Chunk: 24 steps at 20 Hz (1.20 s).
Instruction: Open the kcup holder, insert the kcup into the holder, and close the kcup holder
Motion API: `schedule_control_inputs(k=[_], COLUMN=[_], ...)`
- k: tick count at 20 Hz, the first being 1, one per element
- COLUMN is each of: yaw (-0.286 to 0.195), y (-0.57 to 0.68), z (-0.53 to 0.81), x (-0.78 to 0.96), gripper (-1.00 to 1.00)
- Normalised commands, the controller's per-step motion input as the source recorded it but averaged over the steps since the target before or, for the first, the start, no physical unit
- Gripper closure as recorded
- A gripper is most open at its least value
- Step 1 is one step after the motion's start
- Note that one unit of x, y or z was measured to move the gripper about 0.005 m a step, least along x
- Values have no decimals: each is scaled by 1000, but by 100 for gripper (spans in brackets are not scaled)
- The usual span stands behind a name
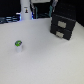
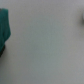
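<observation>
- Kcup (image 1: 18, 45) stands on the table (image 1: 40, 57), well apart from the kcup holder (image 1: 63, 25), drawers shut.
- Wrist view blurred; claw state cannot be determined.

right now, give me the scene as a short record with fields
surface: pale tabletop
kcup holder: black two-tier drawer unit toward the exterior view's right, both drawers look shut
kcup: white pod with green top, upright on the table toward the exterior view's left, apart from the holder
gripper: partly visible at the exterior view's top edge
wrist view: blurred pale surface with a green patch at the edge
</observation>
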Motion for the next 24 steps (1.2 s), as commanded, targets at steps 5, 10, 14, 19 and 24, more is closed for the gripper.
schedule_control_inputs(k=[5, 10, 14, 19, 24], yaw=[-151, -160, -179, -182, -185], y=[672, 712, 729, 730, 694], z=[78, 60, 2, -16, -131], x=[-241, -249, -218, -245, -235], gripper=[-100, -100, -100, -100, -100])
